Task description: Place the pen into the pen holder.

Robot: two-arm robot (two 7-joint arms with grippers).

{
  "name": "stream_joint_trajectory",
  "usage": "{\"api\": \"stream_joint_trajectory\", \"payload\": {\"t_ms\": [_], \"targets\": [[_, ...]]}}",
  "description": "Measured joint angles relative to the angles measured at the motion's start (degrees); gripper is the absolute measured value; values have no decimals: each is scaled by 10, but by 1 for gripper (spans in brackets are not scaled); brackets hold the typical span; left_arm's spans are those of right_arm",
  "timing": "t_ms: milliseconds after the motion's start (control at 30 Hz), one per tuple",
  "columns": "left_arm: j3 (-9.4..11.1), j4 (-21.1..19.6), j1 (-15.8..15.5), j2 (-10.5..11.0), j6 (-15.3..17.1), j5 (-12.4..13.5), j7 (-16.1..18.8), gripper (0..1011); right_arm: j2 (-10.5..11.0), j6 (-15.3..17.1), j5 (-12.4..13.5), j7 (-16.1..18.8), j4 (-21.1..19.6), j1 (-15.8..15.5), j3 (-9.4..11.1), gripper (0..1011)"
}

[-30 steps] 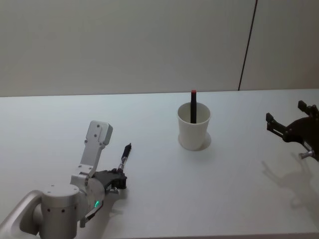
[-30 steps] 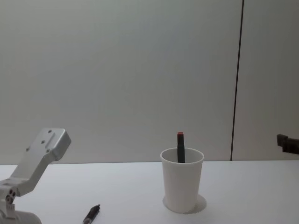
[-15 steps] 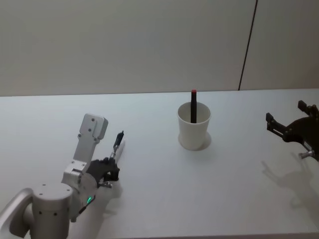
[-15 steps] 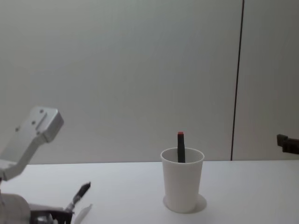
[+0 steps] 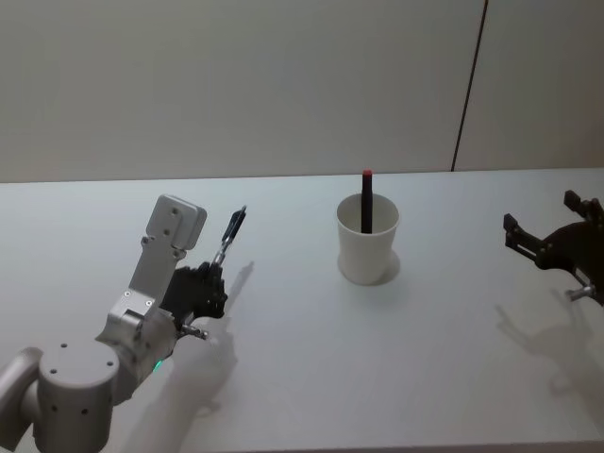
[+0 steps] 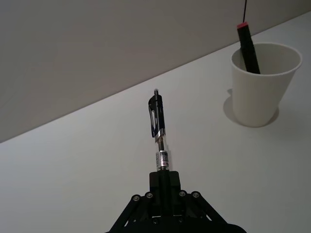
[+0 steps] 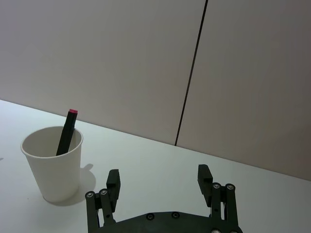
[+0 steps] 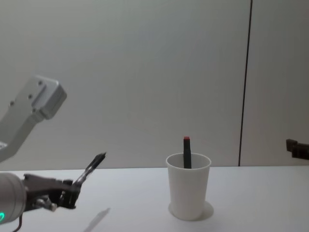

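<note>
The left gripper (image 5: 215,276) is clamped on the pen (image 5: 232,229) at the end away from its clip. In the last second it has risen: the pen was down by the table (image 5: 396,377) and now hangs clear of it, slanting towards 1 o'clock, its shadow loose on the surface below. To my eye the pickup is done and what remains is the carry to the pen holder (image 5: 367,253), which stands well apart at the gripper's 3 o'clock, a red-capped pen (image 5: 366,196) already leaning inside. The right gripper (image 7: 159,174) sits parked at the holder's 3 o'clock, fingers spread and empty. The chest view shows the gap between pen and table, which the left wrist view cannot, while the wrist view shows the clip and the fingers pinching the barrel
</note>
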Motion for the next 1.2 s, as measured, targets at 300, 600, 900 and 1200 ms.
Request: {"api": "stream_joint_trajectory", "payload": {"t_ms": [300,600,900,1200], "targets": [[-1,-5,-3,9,-61,30,-60,129,0,0,0,0,0,0,0,1001],[-2,1,-15,12,-125,53,-127,129,0,0,0,0,0,0,0,1001],[1,23,-37,6,-191,69,-203,129,0,0,0,0,0,0,0,1001],[6,66,-74,-12,-249,77,-285,129,0,0,0,0,0,0,0,1001]]}}
